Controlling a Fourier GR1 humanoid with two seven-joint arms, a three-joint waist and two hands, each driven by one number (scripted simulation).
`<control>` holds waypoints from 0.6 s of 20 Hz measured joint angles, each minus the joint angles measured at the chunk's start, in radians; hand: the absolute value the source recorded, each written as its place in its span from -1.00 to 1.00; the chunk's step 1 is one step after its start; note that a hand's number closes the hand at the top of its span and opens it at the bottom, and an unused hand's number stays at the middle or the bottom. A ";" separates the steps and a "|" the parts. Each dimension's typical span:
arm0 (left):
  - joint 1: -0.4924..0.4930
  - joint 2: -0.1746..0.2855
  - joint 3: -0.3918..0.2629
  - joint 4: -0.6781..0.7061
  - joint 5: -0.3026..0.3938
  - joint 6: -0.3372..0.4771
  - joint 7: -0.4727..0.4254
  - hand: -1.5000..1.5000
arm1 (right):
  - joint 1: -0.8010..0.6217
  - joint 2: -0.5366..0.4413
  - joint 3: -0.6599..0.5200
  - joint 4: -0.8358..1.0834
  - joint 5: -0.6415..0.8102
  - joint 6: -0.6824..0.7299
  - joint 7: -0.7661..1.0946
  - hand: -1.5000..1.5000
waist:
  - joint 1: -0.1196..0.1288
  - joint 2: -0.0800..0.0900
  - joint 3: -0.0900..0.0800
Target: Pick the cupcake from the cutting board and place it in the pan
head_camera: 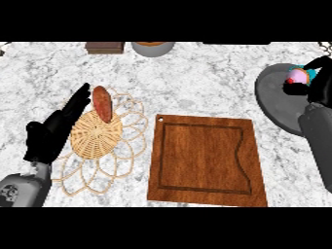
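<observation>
The cupcake [298, 76], pink-topped with a blue wrapper and a red cherry, is over the grey pan [272, 92] at the right edge. My right hand [330, 80] is curled round it from the right, partly hiding it. Whether the cupcake touches the pan's floor I cannot tell. The wooden cutting board [206, 160] lies bare in the middle of the counter. My left hand [53, 129] rests open at the left, fingers up, beside the wicker mat.
A woven wicker mat [100, 141] with a reddish-brown sweet potato [101, 103] on it sits left of the board. At the far edge stand a brown box [104, 47] and a grey bowl [153, 48]. Marble counter surrounds everything.
</observation>
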 measured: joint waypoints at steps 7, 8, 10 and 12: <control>-0.001 -0.024 0.001 -0.008 -0.019 -0.010 0.010 0.00 | -0.061 -0.046 -0.092 0.214 -0.082 0.035 -0.042 -1.00 | 0.010 0.004 0.000; 0.002 -0.029 -0.002 -0.011 -0.024 -0.006 0.009 0.00 | -0.061 -0.056 -0.107 0.240 -0.100 0.065 -0.049 -1.00 | 0.010 0.004 0.000; 0.002 -0.038 -0.011 -0.017 -0.031 -0.005 0.010 0.00 | -0.077 -0.073 -0.141 0.300 -0.138 0.092 -0.087 -1.00 | 0.016 0.007 0.001; 0.010 -0.048 -0.019 -0.023 -0.041 0.000 0.005 0.00 | -0.086 -0.099 -0.180 0.342 -0.182 0.116 -0.148 -1.00 | 0.021 0.009 0.002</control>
